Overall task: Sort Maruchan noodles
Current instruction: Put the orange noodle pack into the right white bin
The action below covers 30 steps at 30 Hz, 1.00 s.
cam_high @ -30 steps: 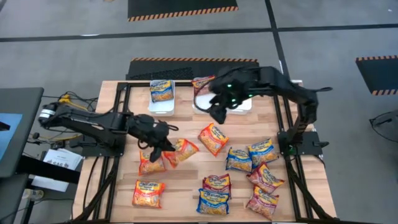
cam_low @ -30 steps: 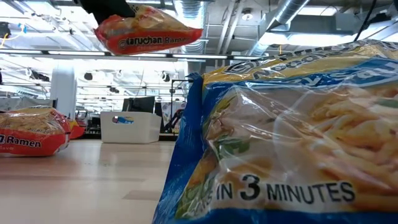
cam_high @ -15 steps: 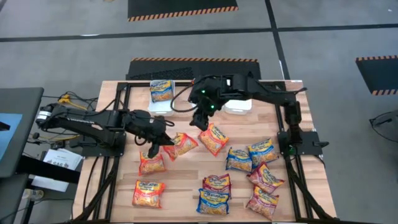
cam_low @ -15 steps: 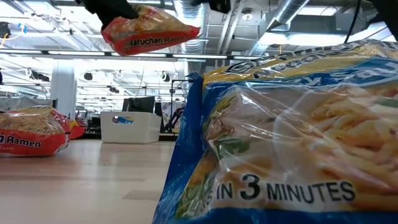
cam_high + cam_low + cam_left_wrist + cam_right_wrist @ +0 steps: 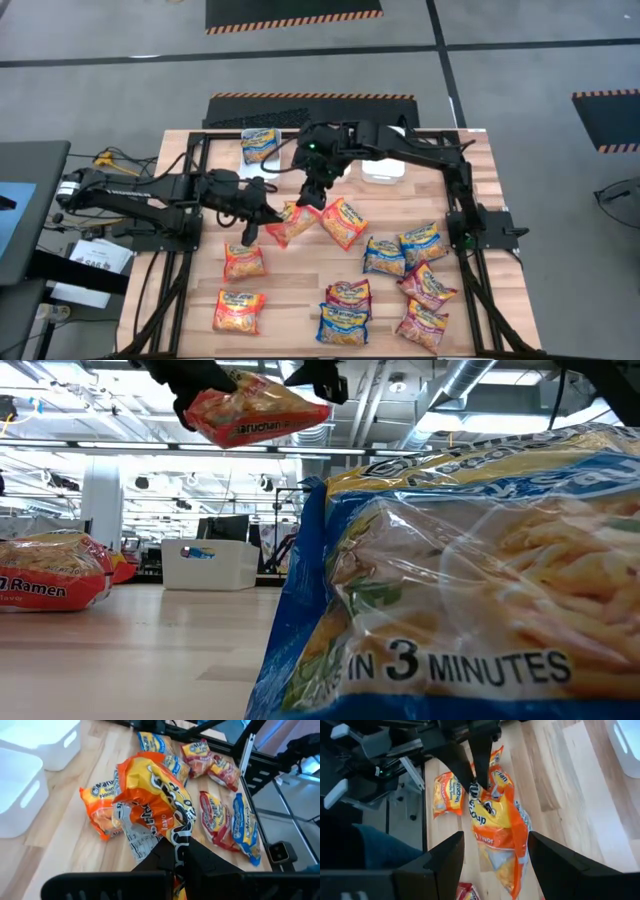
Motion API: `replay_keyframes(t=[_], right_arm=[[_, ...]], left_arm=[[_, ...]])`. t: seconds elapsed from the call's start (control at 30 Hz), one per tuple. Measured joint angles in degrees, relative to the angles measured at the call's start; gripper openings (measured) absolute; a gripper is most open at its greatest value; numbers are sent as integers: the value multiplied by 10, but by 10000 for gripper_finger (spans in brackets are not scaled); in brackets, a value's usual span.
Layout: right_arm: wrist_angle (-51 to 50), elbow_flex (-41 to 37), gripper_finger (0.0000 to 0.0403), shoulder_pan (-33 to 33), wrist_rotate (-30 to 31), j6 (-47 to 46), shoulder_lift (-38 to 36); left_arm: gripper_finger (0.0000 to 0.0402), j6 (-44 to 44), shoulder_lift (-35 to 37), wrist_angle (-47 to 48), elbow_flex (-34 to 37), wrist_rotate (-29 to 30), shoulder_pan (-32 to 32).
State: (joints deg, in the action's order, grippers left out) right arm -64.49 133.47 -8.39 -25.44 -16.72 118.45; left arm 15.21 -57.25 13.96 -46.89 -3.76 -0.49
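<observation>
High view: you've one blue packet [image 5: 260,146] binned in the white bin [image 5: 262,165]; most noodle packets lie unsorted on the wooden counter [image 5: 300,290] nearer you than that bin. Left end effector [image 5: 262,216] is clamped on an orange packet [image 5: 291,223] held aloft, right end effector [image 5: 312,193] spread wide just above it. Beyond: grey floor, hazard-striped mats.

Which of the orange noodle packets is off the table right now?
The orange packet pinched in the left gripper, hanging above the table under the open right gripper. The other orange packets lie flat.
</observation>
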Motion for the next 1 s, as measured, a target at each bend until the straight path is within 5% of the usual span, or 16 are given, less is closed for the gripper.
replay_keyframes(t=[0.33,1.0], right_arm=[[5,0,244,-4,11,7,0],[-1,1,244,-33,1,-2,-10]], left_arm=[[0,-11,0,-49,-2,2,17],[0,-66,-1,7,-59,42,21]])
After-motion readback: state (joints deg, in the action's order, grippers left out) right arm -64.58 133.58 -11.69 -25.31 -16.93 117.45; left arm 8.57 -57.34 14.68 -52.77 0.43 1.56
